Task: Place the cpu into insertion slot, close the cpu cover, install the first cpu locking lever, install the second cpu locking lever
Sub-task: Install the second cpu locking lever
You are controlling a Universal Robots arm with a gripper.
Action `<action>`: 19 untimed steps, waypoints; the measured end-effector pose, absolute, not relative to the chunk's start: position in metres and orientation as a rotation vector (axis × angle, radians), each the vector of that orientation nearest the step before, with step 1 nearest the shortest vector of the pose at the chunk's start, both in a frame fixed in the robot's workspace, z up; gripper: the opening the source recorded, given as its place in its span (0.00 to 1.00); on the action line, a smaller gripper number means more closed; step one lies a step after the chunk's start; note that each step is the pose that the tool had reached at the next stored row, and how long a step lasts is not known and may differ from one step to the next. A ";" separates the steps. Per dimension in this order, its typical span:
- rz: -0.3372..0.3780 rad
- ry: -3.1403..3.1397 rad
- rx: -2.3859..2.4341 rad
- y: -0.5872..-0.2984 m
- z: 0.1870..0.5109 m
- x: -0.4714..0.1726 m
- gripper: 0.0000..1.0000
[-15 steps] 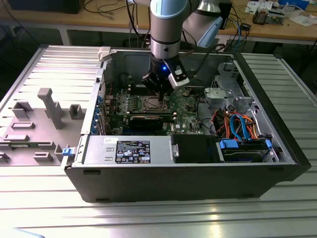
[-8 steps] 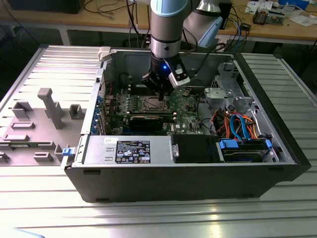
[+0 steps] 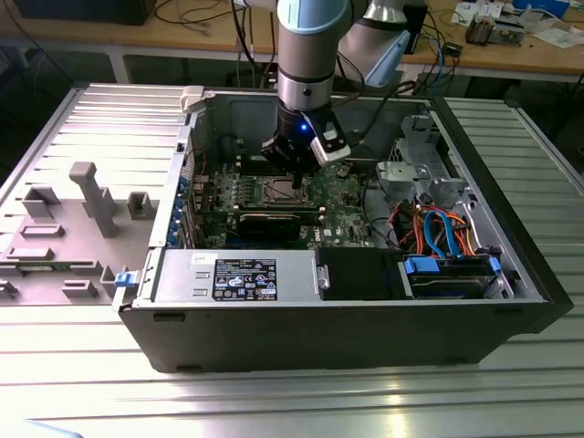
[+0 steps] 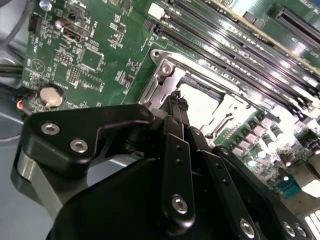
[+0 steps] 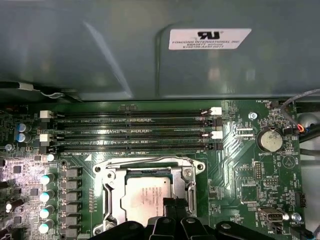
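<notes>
cpu: flat square chip, silvery top face, lying level inside the socket.
insertion slot: square socket on the green board, at 6 o'clock from the long memory slots.
cpu cover: silvery frame, seemingly lowered around the chip.

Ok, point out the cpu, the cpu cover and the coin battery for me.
cpu (image 5: 150, 194), first wrist view, silvery top face.
cpu cover (image 5: 113, 192), first wrist view, frame's side bar.
coin battery (image 5: 270, 140), first wrist view, round face.

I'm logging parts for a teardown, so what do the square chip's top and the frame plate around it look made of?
The square silvery cpu top looks like brushed metal with a dull sheen. The silvery hinged cpu cover around it seems stamped sheet metal, brighter and reflective.
</notes>
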State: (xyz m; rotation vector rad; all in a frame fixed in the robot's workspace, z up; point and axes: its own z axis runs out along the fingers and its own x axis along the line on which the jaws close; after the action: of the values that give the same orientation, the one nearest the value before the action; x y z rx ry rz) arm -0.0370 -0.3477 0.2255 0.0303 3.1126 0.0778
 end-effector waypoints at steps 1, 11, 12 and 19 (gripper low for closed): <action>0.078 3.113 0.030 -0.348 0.232 -0.037 0.11; 0.078 3.113 0.030 -0.356 0.232 -0.037 0.11; 0.078 3.113 0.030 -0.356 0.232 -0.037 0.11; 0.078 3.113 0.030 -0.358 0.232 -0.037 0.11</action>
State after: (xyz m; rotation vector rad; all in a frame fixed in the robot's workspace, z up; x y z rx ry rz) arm -0.0370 -0.3581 0.2324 0.0303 3.1126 0.0777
